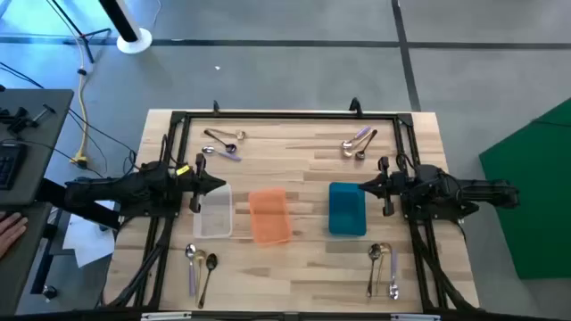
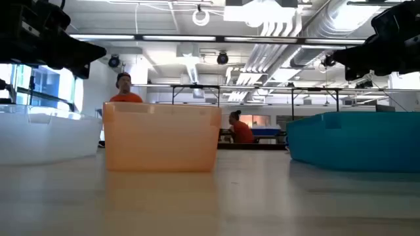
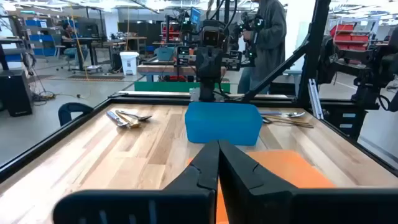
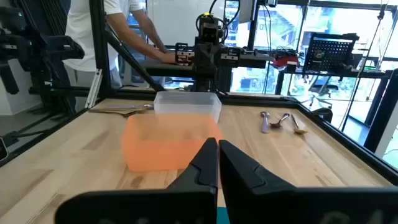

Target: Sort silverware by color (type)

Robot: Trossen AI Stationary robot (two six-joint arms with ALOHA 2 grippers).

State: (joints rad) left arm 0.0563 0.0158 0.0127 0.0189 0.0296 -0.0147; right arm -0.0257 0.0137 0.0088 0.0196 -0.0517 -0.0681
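The desk [image 1: 294, 174] has 3 trays in a row mid-desk, clear [image 1: 213, 212], orange [image 1: 268, 216], blue [image 1: 347, 209], prob. one per spoon color. Spoons [image 1: 223, 143] lie in 4 little piles near the corners, none sorted yet. Left end effector [image 1: 214, 185] w/ fingers pressed together, holding nothing, hangs by the clear tray; right end effector [image 1: 364, 188], same, by the blue tray.

Wooden table with three trays and four bunches of spoons

The table [image 1: 303, 165] carries a clear tray [image 1: 214, 211], an orange tray [image 1: 268, 216] and a blue tray [image 1: 347, 209] in a row across its middle; spoons [image 1: 223, 143] lie grouped near each corner.
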